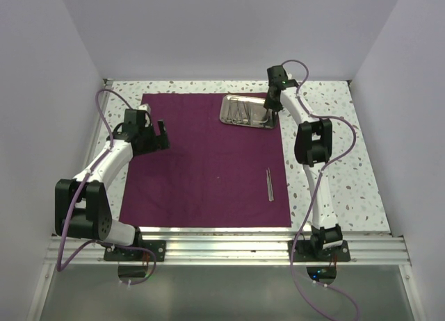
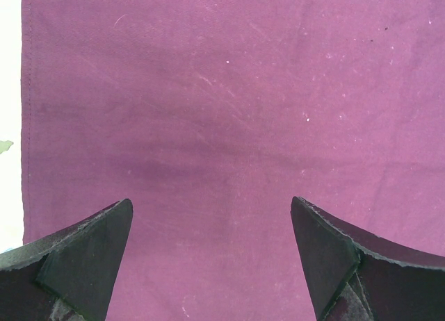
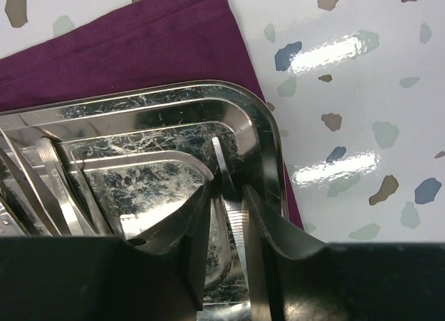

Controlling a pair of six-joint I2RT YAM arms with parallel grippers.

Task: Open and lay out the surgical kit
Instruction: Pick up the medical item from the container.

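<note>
The dark purple cloth (image 1: pixel 208 161) lies spread flat on the table. The shiny steel tray (image 1: pixel 247 126) sits on its far right corner with several slim silver instruments (image 1: pixel 242 111) inside. One pair of tweezers (image 1: pixel 269 184) lies on the cloth at the right front. My right gripper (image 1: pixel 270 107) reaches into the tray's right end. In the right wrist view its jaws (image 3: pixel 226 196) are closed narrowly on a slim pair of tweezers (image 3: pixel 221 161) inside the tray (image 3: pixel 174 92). My left gripper (image 1: pixel 158 135) hovers open and empty over the cloth's left part (image 2: pixel 222 112).
The speckled white tabletop (image 1: pixel 334 161) shows right of the cloth and as a strip along its left edge (image 2: pixel 8 126). White walls enclose the table on three sides. More instruments (image 3: pixel 55 189) lie in the tray's left part.
</note>
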